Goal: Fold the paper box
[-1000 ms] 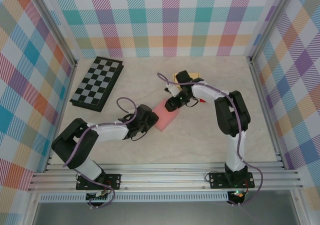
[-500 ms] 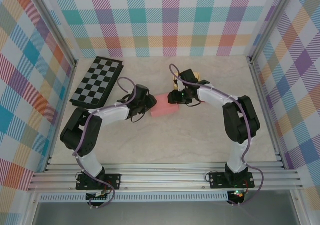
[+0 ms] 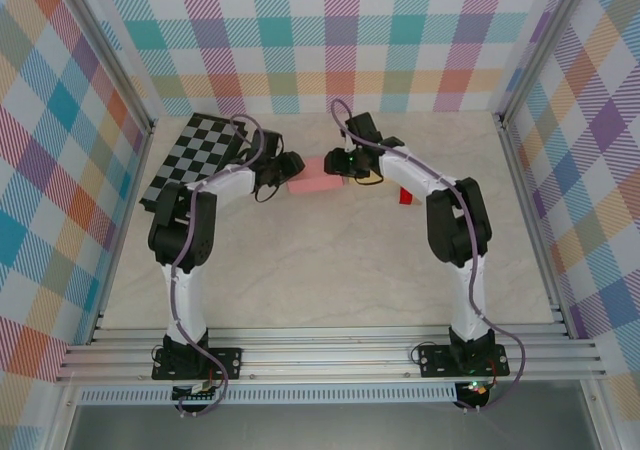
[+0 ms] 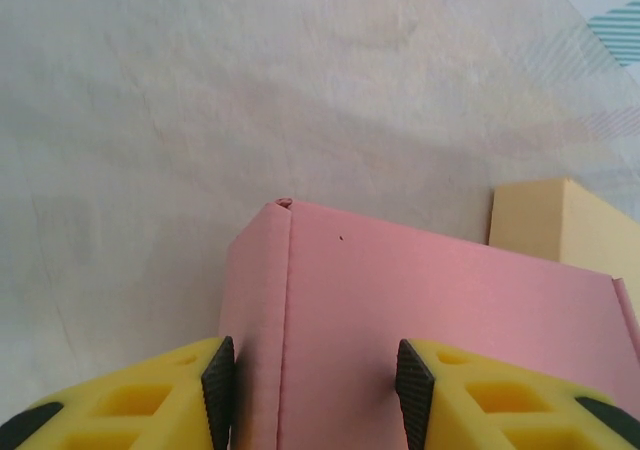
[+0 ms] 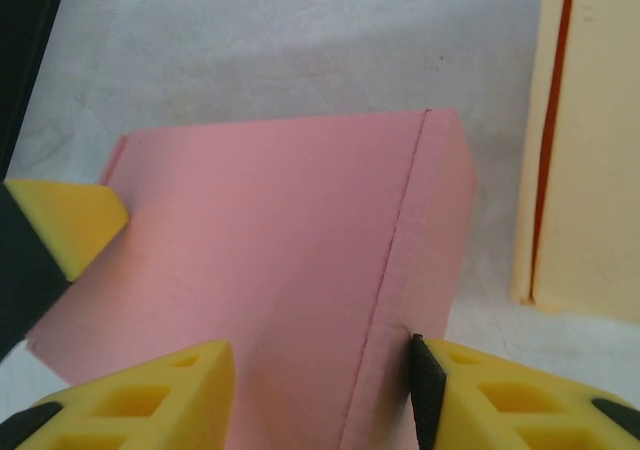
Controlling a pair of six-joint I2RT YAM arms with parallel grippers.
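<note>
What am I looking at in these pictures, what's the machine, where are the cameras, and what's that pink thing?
These are two robot arms bolted at the near edge of a table. The overhead picture looks down from above and behind them; the other two come from a camera on each wrist, so the yellow fingers at the bottom are that arm's own. The left gripper and the right gripper each appear to clamp one end of a flat pink paper box, the thing to be folded. Also on the table: a chessboard, a tan box and a small red object.
</note>
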